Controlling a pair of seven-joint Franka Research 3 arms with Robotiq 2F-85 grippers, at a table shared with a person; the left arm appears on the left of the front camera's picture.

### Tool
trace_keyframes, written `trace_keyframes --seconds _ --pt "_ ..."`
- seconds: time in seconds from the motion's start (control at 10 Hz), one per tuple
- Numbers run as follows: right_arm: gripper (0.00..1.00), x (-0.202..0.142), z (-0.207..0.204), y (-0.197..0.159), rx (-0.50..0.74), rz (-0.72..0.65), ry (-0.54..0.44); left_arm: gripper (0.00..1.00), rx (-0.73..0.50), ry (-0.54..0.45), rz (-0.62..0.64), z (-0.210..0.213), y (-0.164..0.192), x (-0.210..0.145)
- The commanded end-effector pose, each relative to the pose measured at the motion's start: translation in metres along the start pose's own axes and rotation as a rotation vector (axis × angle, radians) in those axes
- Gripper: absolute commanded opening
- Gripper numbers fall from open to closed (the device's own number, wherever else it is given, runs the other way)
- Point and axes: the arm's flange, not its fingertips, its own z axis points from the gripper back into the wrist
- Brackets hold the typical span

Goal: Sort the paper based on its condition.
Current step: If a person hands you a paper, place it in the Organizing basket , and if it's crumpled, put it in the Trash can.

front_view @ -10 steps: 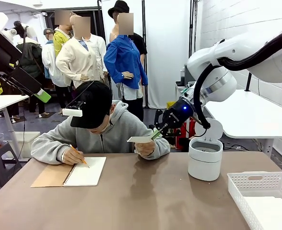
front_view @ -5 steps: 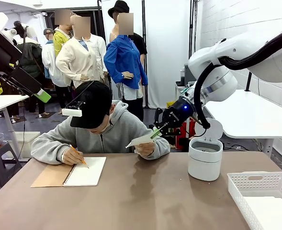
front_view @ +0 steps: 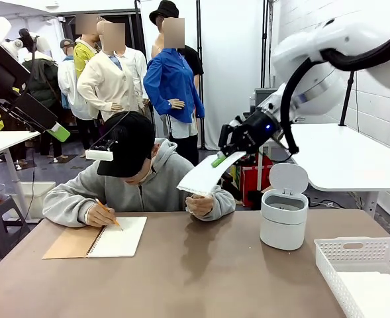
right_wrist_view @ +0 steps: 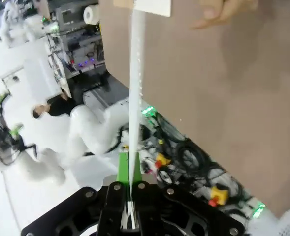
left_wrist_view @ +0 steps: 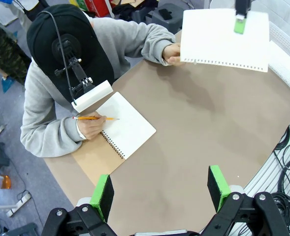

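Brown matte tabletop (front_view: 195,278), shared with a person who writes at the far side.

Working from left to right, we see an open spiral-bound notebook (front_view: 118,236) with a brown cover lying flat, the person's hand (front_view: 100,215) resting a yellow pencil (front_view: 108,215) on its blank page. Our left gripper (left_wrist_view: 159,189) hangs high above the table, its green pads spread wide with nothing between them. Near the middle, our right gripper (front_view: 224,154) is closed on the upper edge of the paper (front_view: 206,176), a thin white sheet with a torn, perforated lower edge, lifted clear above the person's other hand (front_view: 200,205). Further right stand a round white bin (front_view: 283,222) with its lid raised and a white plastic lattice basket (front_view: 340,255).
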Motion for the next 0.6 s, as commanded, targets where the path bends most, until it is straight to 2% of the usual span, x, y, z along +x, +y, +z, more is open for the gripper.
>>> trace_keyframes --seconds 0.0,0.2,0.3,0.5 --pt "0.0 -0.046 0.016 -0.009 -0.082 0.183 -0.009 1.0 0.003 0.0 0.001 0.0 0.0 0.0" --pt "0.0 -0.079 0.035 -0.005 -0.214 0.323 -0.106 1.0 0.003 0.0 0.001 0.0 0.0 0.0" --pt "0.0 -0.094 0.045 -0.003 -0.28 0.389 -0.18 1.0 0.003 0.0 0.001 0.0 0.0 0.0" --pt "0.0 -0.12 0.067 -0.001 -0.498 0.506 -0.367 1.0 0.003 0.0 0.001 0.0 0.0 0.0"
